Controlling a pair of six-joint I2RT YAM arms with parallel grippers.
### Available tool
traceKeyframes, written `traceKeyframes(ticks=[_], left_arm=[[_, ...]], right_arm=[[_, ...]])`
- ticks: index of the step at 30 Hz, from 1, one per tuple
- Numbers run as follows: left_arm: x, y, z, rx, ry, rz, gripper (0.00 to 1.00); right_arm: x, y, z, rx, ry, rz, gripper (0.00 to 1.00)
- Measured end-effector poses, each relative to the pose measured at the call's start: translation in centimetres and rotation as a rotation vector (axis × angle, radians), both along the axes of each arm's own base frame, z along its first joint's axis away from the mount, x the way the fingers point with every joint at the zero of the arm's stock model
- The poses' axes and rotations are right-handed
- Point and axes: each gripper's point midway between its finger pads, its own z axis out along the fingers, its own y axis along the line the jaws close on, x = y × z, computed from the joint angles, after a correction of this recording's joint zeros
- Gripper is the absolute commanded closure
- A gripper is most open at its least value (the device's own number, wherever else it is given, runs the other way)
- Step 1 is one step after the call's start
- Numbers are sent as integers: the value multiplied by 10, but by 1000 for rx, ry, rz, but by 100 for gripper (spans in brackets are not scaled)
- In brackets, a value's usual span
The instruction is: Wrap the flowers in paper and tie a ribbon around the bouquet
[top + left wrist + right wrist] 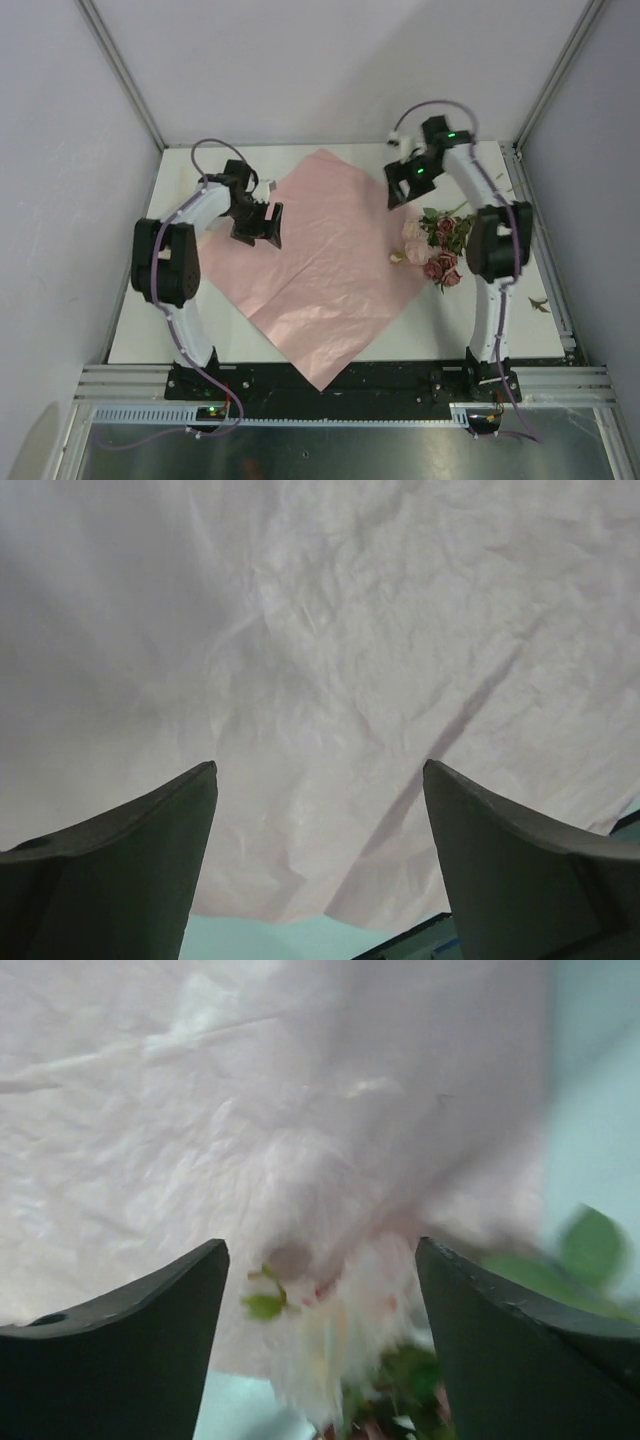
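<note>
Paper: the paper (325, 260) lies flat in the middle of the table (500, 335), pink face up and turned like a diamond. Its top corner points to the upper middle of the overhead view, and its lowest corner reaches past the table's near edge onto the dark rail.
Paper surface: crinkled, with a long soft crease running diagonally in the left wrist view (330, 630). It also fills most of the right wrist view (200, 1110).
Flowers: the flowers (440, 250) lie right of centre at the paper's right corner, just beside the right arm's elbow. Pale pink and dark red heads are bunched with green leaves.
Flowers, close view: blurred pale petals and green leaves (330, 1355) show at the lower middle, at the paper's edge.
Left claw: the left gripper (258, 228) hangs over the paper's left corner. Its fingers are spread wide with nothing between them, only paper beneath (320, 770).
Right claw: the right gripper (403, 188) sits at the paper's upper right edge, above the flowers in the frame. Its fingers are spread apart and grip nothing (320, 1245).
Loose bit: a small green sprig (540, 304) lies alone near the table's right edge.
</note>
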Motion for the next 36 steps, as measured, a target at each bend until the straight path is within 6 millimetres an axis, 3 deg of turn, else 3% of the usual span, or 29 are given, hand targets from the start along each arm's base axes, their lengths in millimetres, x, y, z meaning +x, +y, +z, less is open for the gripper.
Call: traceKeyframes(ticks=[3,6,8,10,12,15,18,20,24,28,36], left_arm=[[-1,-1,32,-19,-92,-23,1],[-3,-4,68,-54,-197,-51,1],[-5,-6,84,-73,-247,-68,0],[-9,-8,93,-91,-273,-85,0],[-13,-10,95,-105,-275,-97,0],[-17,-10,91,-112,-264,-109,0],[-20,-12,91,-125,-257,-121,0],[-20,-14,92,-132,-257,-124,0],[-21,-16,93,-150,-255,-130,0],[-22,-18,94,-161,-253,-133,0],[-30,-18,85,-167,-221,-135,0]], right_arm=[[4,-39,79,72,-194,0,9],[6,-109,154,33,-457,11,9],[2,-161,183,-57,-593,36,8],[-3,-205,188,-159,-660,105,8],[-5,-234,171,-237,-662,217,7],[-7,-262,124,-295,-604,410,7],[-10,-279,79,-306,-546,586,7],[-11,-286,60,-304,-527,663,7],[-6,-282,40,-301,-527,780,6],[0,-267,27,-293,-521,865,4],[12,-240,-18,-261,-466,971,3]])
